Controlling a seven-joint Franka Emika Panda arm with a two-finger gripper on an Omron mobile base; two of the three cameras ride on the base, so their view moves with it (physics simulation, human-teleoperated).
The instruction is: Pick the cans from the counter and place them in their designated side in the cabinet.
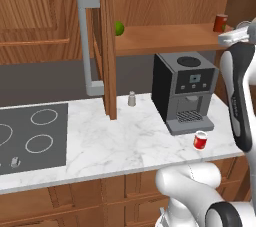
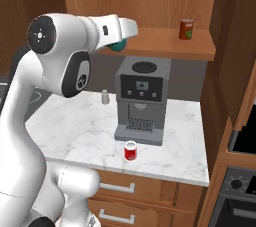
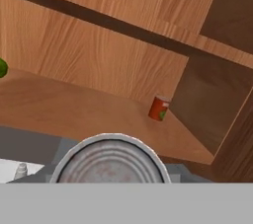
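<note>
– Jaws first: what are they doing?
– Closed on the teal can [image 2: 119,47]. From the right base view, the gripper [image 2: 118,44] holds it up at the front edge of the cabinet [image 2: 165,42] shelf, above the coffee machine [image 2: 141,98]. The hand view looks down on that can's silvery top, with the shelf plank beyond it.
– And the other one?
– The red can [image 1: 200,140] stands upright on the counter [image 1: 125,141], just in front of the coffee machine's drip tray and near the counter's front edge.
– What is the room like?
– White grey-veined marble runs along under brown wooden cupboards. A small grey shaker [image 1: 132,99] stands by the back wall, left of the machine. On the shelf, a darker brownish-red can [image 2: 186,29] stands at the right end, and a round green thing [image 1: 119,27] lies at the left end.
– Do the sides differ?
– The left base view takes in the dark hob [image 1: 30,136] with its white rings and the open door's long grey bar handle [image 1: 87,46]. The right base view takes in a dark oven front [image 2: 240,186] past the counter's right end.
</note>
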